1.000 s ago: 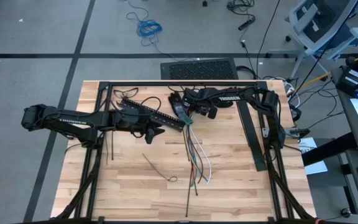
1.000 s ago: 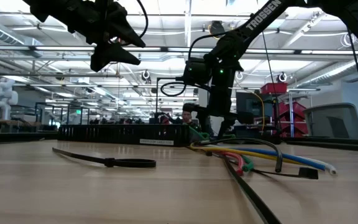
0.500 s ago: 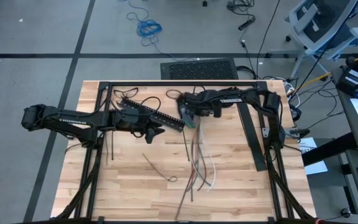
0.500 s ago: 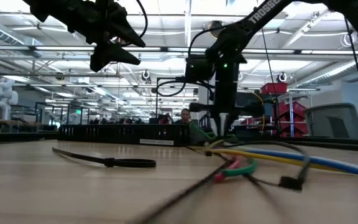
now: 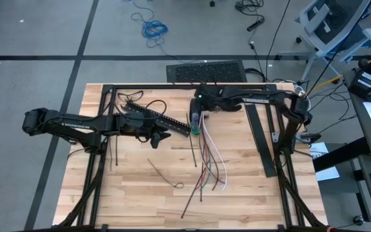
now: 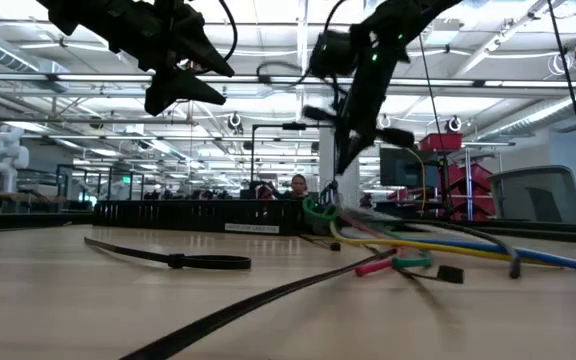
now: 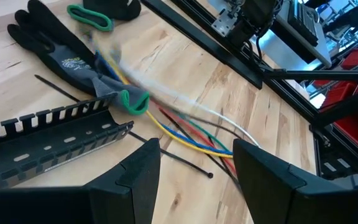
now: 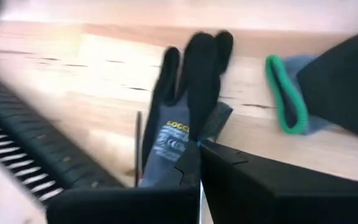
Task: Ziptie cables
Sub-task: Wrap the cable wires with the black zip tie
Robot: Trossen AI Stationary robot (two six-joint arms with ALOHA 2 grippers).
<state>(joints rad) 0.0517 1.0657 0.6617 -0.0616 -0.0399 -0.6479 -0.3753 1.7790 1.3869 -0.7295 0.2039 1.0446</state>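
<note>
The cables [image 5: 210, 161] run as loose coloured wires from mid-table toward the near edge, their free ends fanned on the wood [image 6: 438, 245]. My right gripper [image 5: 195, 124] hangs shut over their far end [image 6: 341, 165]. My left gripper [image 5: 161, 136] hovers open above the black slotted rail [image 7: 42, 137], with nothing between its fingers [image 7: 194, 180]. Zipties lie flat on the table: a looped one [image 5: 166, 175], a long slanting one [image 5: 192, 200], and one at the left [image 5: 114, 151]. My right gripper comes from above, pointing steeply down, and has the cables by their far end [image 7: 114, 62]. Its own shut fingers [image 8: 253, 186] hide the place of contact. The wires slope down from it, and their near ends [image 5: 214, 187] lie on the table.
A grey and black glove with a green cuff [image 7: 55, 53] lies under the right gripper, also in the right wrist view [image 8: 179, 118]. A flat black bar [image 5: 261, 138] lies at the right. A black frame [image 5: 172, 86] edges the table. Bare wood shows at the near left.
My right gripper has shut, risen and rolled about its own axis, shifting slightly toward the table's right. The cables' far end has come up with it while their near ends slid and fanned out. A long ziptie beside them has swung to a slant.
</note>
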